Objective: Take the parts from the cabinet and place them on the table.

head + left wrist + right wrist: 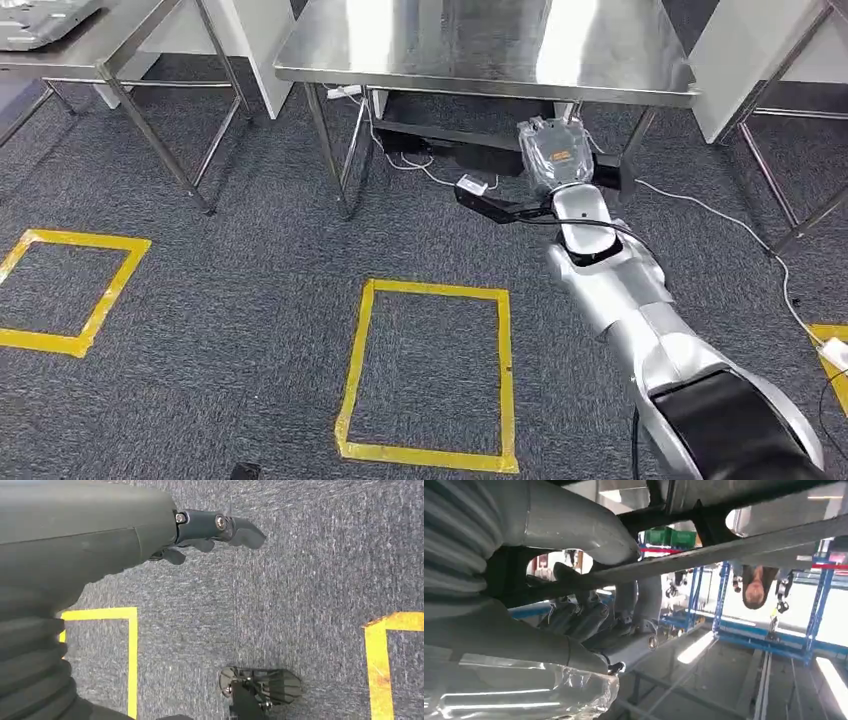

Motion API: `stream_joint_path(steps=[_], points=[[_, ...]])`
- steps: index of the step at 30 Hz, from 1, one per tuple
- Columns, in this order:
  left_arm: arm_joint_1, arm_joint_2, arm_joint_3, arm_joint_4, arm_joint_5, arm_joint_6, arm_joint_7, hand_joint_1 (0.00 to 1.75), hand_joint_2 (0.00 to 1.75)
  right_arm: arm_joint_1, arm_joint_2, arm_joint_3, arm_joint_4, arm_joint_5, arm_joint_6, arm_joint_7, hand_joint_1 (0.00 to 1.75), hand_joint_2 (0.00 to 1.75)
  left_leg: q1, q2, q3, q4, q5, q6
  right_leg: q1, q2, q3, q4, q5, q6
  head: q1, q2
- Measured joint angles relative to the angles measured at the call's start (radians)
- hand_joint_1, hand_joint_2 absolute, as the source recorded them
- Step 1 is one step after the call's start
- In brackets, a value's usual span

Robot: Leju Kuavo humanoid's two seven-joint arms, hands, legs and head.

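Left hand [210, 532] hangs low over the carpet, fingers fully open, nothing in it; not a factor here. Nearest on the floor is the yellow tape square [425, 375], then the right arm reaching forward from it. Right hand [560, 155] is clasping the part [553, 150], a long dark bar-like piece; in the wrist view the crinkled bag [524, 700] is wrapped around the hand itself. Main risk: the hand and part are right at the front edge of the steel table [480, 70], level with or just under the lip, I can't tell which. If the arm pushes forward without lifting, I'd expect the part to catch the edge or slide under the top rather than land on it. Second risk: the piece is long and sticks out past the fingers; a knock on the edge could pull it free and drop it onto the carpet. Further in, white cables [430, 170] lie under the table; a dropped part would likely land among them. Needs a clear lift first.
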Motion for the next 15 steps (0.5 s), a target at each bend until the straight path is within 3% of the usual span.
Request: stream_joint_path(steps=[1, 2, 5, 6, 7, 8, 10, 12, 13, 15], points=[[0.001, 0.006, 0.0, -0.002, 0.0, 0.003, 0.0, 0.0, 1.75, 0.001, 0.002, 0.0, 0.0, 0.0, 0.0, 0.0, 1.75, 1.75, 0.004, 0.004, -0.006, 0.01, -0.008, -0.006, -0.004, 0.0, 0.009, -0.001, -0.002, -0.004, 0.001, 0.0], [0.001, 0.003, 0.0, -0.002, -0.001, 0.005, -0.001, 0.0, 1.75, 0.001, 0.002, -0.001, 0.0, 0.0, 0.0, 0.0, 1.75, 1.75, 0.005, 0.013, -0.02, 0.055, -0.031, -0.014, -0.005, -0.001, 0.018, -0.001, -0.009, -0.015, -0.008, 0.0], [0.0, 0.003, 0.0, -0.002, -0.001, 0.005, -0.001, 0.0, 1.75, 0.003, 0.004, 0.0, 0.0, 0.001, 0.001, 0.0, 1.75, 1.75, 0.018, 0.026, -0.154, 0.299, -0.119, -0.034, 0.002, 0.0, 0.036, -0.001, -0.024, -0.028, -0.01, 0.0], [0.001, 0.003, 0.0, -0.002, -0.002, 0.005, -0.001, 0.0, 1.75, 0.006, 0.003, 0.0, 0.002, 0.001, 0.002, 0.0, 1.75, 1.75, 0.02, 0.027, -0.186, 0.336, -0.116, -0.034, 0.004, 0.0, 0.042, -0.001, -0.031, -0.028, -0.01, 0.0], [0.001, 0.003, 0.0, -0.002, -0.001, 0.005, -0.001, 0.0, 1.75, 0.009, 0.003, 0.0, 0.003, 0.003, 0.002, 0.0, 1.75, 1.75, 0.021, 0.027, -0.191, 0.319, -0.083, -0.033, 0.006, 0.001, 0.052, 0.0, -0.038, -0.028, -0.011, 0.0], [0.001, 0.003, 0.0, -0.002, -0.001, 0.005, -0.001, 0.0, 1.75, 0.011, 0.003, 0.0, 0.003, 0.005, 0.002, 0.002, 1.75, 1.75, 0.021, 0.027, -0.173, 0.26, -0.034, -0.029, 0.008, 0.001, 0.064, -0.001, -0.047, -0.027, -0.01, 0.0], [0.001, 0.005, 0.002, -0.002, -0.001, 0.006, -0.001, 0.0, 1.75, 0.007, 0.005, 0.0, 0.003, 0.015, 0.002, 0.007, 1.75, 1.75, 0.015, 0.027, -0.091, 0.059, 0.089, -0.006, 0.012, 0.001, 0.093, -0.002, -0.068, -0.024, -0.011, 0.0], [0.0, 0.008, 0.01, -0.002, 0.0, 0.006, -0.001, 0.0, 1.75, -0.003, 0.003, 0.0, 0.005, 0.027, 0.002, 0.016, 1.75, 1.75, 0.001, 0.031, -0.06, 0.03, 0.067, 0.015, 0.017, 0.001, 0.097, -0.01, -0.076, -0.015, -0.003, 0.0], [0.0, 0.008, 0.011, -0.002, 0.002, 0.008, -0.002, 0.0, 1.75, -0.006, 0.003, -0.001, 0.006, 0.036, 0.002, 0.026, 1.75, 1.75, -0.002, 0.032, -0.055, 0.02, 0.057, 0.026, 0.013, 0.0, 0.095, -0.011, -0.078, -0.01, -0.009, 0.0], [0.0, 0.009, 0.013, -0.002, 0.003, 0.008, -0.001, 0.0, 1.75, -0.009, 0.0, -0.005, 0.006, 0.047, 0.004, 0.036, 1.75, 1.75, -0.006, 0.033, -0.038, -0.006, 0.041, 0.044, 0.024, -0.001, 0.101, 0.004, -0.064, 0.009, -0.009, 0.0]])
